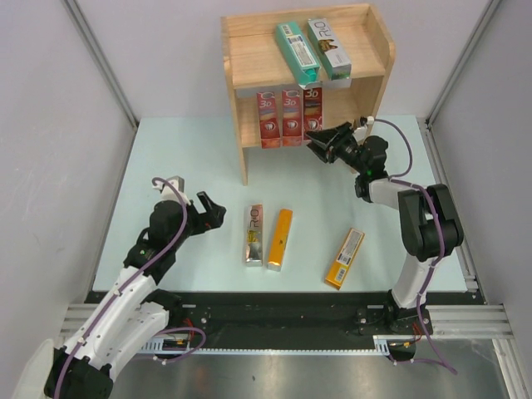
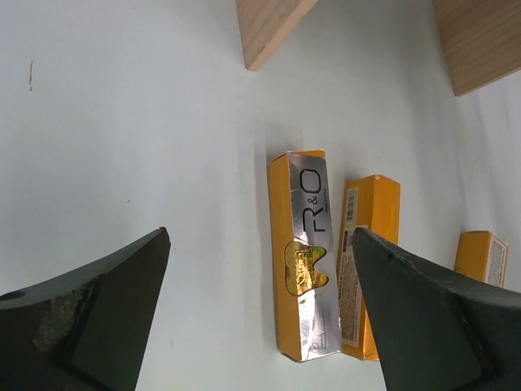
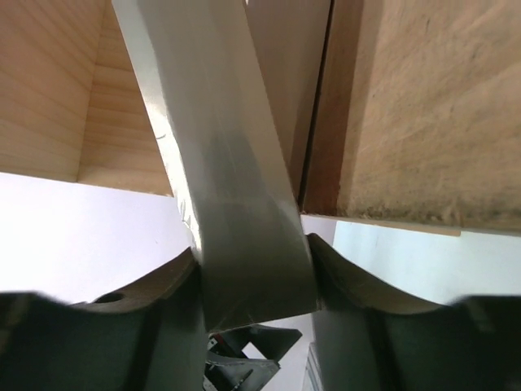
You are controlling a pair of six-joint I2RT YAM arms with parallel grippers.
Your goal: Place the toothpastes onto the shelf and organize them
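Observation:
The wooden shelf stands at the back. Its top tier holds a teal carton and a silver R.O carton. The lower tier holds three red 3D cartons standing upright. My right gripper is opening on the third red carton at the lower tier's front edge; the right wrist view shows its pale side between the fingers. My left gripper is open and empty, left of a silver R.O carton and an orange carton lying on the table. Another orange-yellow carton lies to the right.
The shelf's left side panel reaches the table just beyond the lying cartons. Grey enclosure walls stand left, right and behind. The black rail with both arm bases runs along the near edge.

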